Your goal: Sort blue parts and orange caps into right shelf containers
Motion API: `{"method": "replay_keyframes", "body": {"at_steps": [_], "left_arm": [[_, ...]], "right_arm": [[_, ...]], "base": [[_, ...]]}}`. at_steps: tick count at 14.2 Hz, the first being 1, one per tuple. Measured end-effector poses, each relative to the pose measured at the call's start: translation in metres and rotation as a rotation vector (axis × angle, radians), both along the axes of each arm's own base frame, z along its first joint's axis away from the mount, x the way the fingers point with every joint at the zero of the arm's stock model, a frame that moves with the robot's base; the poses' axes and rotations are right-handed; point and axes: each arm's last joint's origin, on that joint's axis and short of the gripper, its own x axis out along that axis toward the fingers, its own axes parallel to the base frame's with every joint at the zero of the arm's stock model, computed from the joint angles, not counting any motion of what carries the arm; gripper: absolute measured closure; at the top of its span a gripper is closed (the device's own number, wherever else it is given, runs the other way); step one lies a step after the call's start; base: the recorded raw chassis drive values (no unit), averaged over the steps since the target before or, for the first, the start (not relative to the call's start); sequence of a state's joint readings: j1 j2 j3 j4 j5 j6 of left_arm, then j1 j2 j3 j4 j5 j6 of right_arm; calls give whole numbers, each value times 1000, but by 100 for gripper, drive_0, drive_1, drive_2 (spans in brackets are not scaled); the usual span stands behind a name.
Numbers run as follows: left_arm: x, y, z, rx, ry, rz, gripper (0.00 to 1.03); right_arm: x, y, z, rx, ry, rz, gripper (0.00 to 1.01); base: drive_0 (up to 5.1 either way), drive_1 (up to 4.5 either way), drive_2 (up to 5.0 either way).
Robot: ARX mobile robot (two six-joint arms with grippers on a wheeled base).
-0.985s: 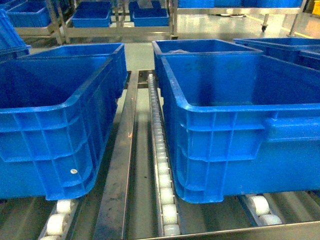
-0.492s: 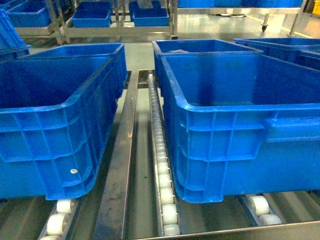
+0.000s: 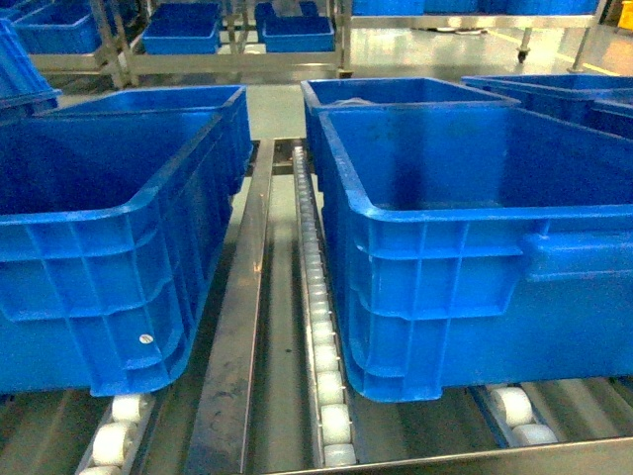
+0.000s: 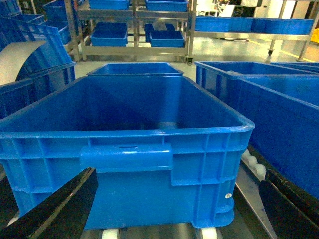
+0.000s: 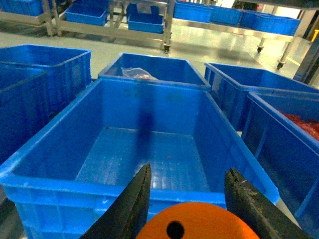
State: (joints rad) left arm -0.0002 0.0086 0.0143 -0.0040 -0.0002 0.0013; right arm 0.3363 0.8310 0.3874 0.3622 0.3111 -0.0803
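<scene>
Orange cap [image 5: 197,224] sat clenched in our right tool [image 5: 192,199], held above near rim of empty right crate [image 5: 149,149], ready to drop in; left tool [image 4: 174,209] released.

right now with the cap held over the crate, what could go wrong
The orange cap sits between the right gripper fingers just short of the near rim of the blue crate; released here, it may hit the rim and fall outside. The crate floor looks bare and hard, so the cap could bounce or roll.
</scene>
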Motion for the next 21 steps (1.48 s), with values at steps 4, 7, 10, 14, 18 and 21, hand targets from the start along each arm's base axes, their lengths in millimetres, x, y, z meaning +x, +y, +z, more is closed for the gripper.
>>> {"method": "replay_keyframes", "body": {"at_steps": [4, 7, 10, 14, 18, 21], "left_arm": [[0, 0, 0, 0, 0, 0, 5], [0, 0, 0, 0, 0, 0, 5], [0, 0, 0, 0, 0, 0, 5], [0, 0, 0, 0, 0, 0, 5], [0, 0, 0, 0, 0, 0, 5], [0, 0, 0, 0, 0, 0, 5]], "right_arm": [[44, 0, 4, -20, -3, -14, 61], [72, -2, 5, -21, 5, -34, 61], [102, 0, 4, -28, 21, -41, 61], [134, 7, 1, -30, 32, -37, 61], [147, 10, -6, -27, 54, -37, 61], [153, 11, -15, -27, 80, -38, 61]], "base": [[0, 0, 0], [0, 0, 0], [0, 0, 0], [0, 0, 0], [0, 0, 0], [0, 0, 0]]}}
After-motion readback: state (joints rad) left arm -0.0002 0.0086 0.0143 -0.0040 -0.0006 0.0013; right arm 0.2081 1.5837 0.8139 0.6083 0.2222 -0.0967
